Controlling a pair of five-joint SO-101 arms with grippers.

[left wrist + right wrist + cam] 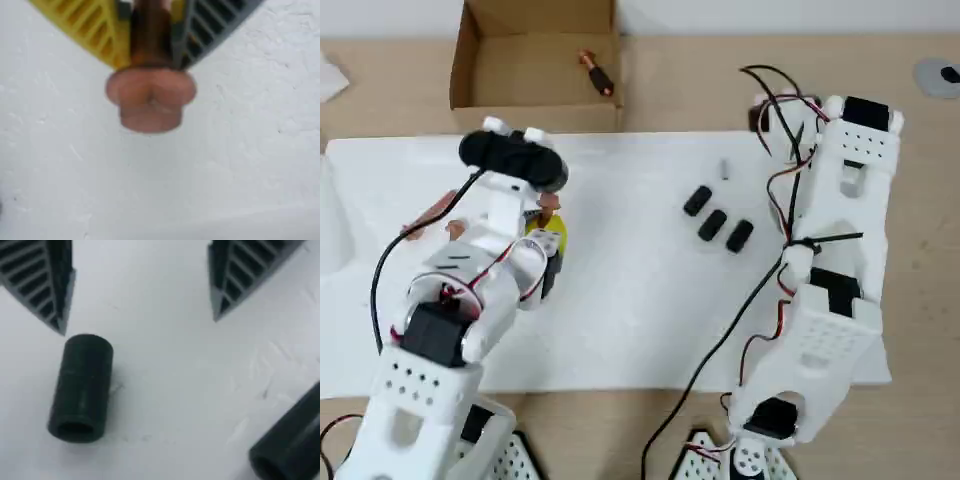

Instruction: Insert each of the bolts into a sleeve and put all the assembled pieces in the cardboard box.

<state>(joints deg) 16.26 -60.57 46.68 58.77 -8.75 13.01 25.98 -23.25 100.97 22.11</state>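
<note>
Left gripper (150,59) is clamped on a copper bolt (150,100), head sticking out past the tips, over the white mat (240,165). Right gripper (139,324) is wide open above a black sleeve (81,388), not touching it, w/ a 2nd sleeve (290,445) nearby. One assembled piece (596,72) is already in the cardboard box (520,118).

Copper-pink on the bolt (150,100). Ribbed yellow beside ribbed dark grey on the left gripper (151,64); ribbed dark grey on both sides of the right gripper (139,322). Matt black on the sleeves (713,222). Plain white on the sheet (640,300) and arms (850,160); brown on the box (465,70); pale tan on the table (720,80); red and black on the wires (786,200).
</note>
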